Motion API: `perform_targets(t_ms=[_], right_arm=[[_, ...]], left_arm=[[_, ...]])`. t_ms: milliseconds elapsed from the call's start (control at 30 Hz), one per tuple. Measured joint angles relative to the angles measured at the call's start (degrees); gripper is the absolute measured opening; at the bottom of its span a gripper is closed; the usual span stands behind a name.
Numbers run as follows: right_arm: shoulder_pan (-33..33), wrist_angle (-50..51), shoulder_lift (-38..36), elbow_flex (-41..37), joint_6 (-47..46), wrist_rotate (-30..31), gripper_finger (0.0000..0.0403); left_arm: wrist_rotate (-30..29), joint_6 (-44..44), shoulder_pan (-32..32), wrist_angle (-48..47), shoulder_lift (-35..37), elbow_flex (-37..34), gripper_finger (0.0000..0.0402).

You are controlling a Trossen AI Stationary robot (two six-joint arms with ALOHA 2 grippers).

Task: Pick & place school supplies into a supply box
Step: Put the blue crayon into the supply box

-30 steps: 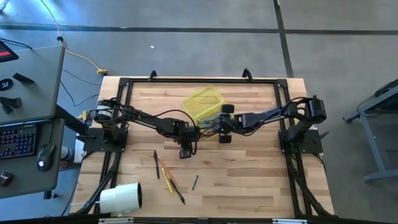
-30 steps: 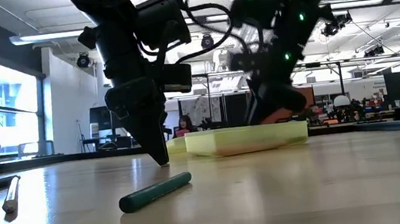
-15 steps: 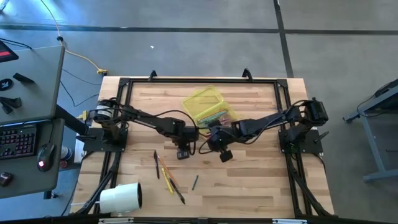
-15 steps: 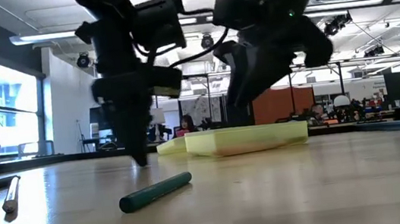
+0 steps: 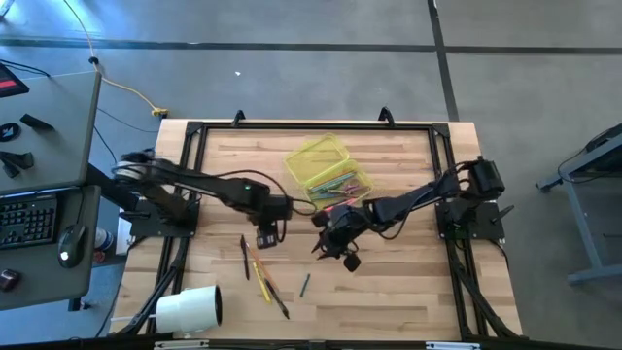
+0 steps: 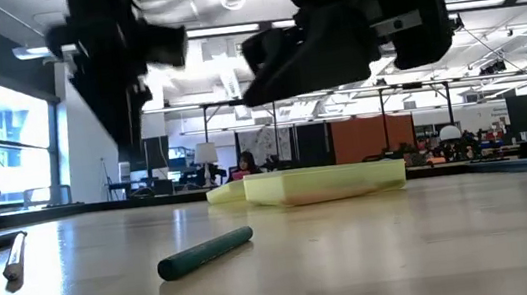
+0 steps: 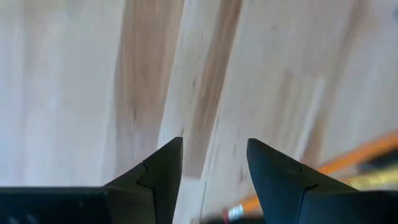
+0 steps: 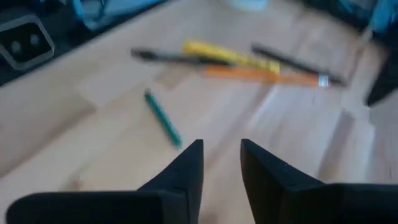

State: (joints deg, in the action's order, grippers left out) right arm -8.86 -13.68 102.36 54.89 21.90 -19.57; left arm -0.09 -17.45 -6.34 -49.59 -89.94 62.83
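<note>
The supply box [image 5: 326, 167], a translucent yellow-green case with its lid open, lies flat on the table's far middle and also shows in the low view [image 6: 323, 182]. A few pens lie inside it. A green pen [image 5: 304, 284] [image 8: 163, 118] lies alone near the front. Black, yellow and orange pens [image 5: 260, 274] lie in a loose bunch to its left. My left gripper [image 5: 264, 238] [image 7: 214, 155] hovers open above bare wood just beyond that bunch, with an orange pencil [image 7: 354, 152] beside it. My right gripper [image 5: 335, 251] [image 8: 222, 155] hovers open and empty, between the box and the green pen. No scissors show.
A big white roll [image 5: 190, 309] lies at the near left corner. A black frame [image 5: 311, 124] runs around the tabletop. Bare wood lies to the right of the green pen and in front of the box. A desk with a keyboard [image 5: 29, 219] stands left of the table.
My right gripper has left the box and swung toward the near edge and a little left, tipping toward the loose pens. My left gripper has moved toward the table's left and risen off the table. The box and the pens on the table have stayed put.
</note>
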Motion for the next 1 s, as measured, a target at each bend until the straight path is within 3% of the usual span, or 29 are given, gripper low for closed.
perform_targets(t_ms=[233, 367, 567, 1000], right_arm=[[-0.62, -15.39, 8.84, 1.16, -0.35, -10.52, 0.0146], [-1.45, -17.66, 13.32, 3.95, -0.82, -13.67, 0.0169], [-2.81, -17.42, 18.62, 8.49, 0.26, -13.04, 0.0171], [-4.23, -16.81, 28.79, 13.63, 0.46, -11.37, 0.0161]], left_arm=[[-6.27, -0.41, -3.98, 0.28, 12.16, 0.21, 0.0214], [-10.88, 0.50, -5.12, 1.67, 17.12, 0.29, 0.0214], [-10.81, 0.63, -4.94, 0.39, 20.87, 0.06, 0.0214], [-4.68, 0.66, -4.95, -0.05, 20.42, 0.17, 0.0214]])
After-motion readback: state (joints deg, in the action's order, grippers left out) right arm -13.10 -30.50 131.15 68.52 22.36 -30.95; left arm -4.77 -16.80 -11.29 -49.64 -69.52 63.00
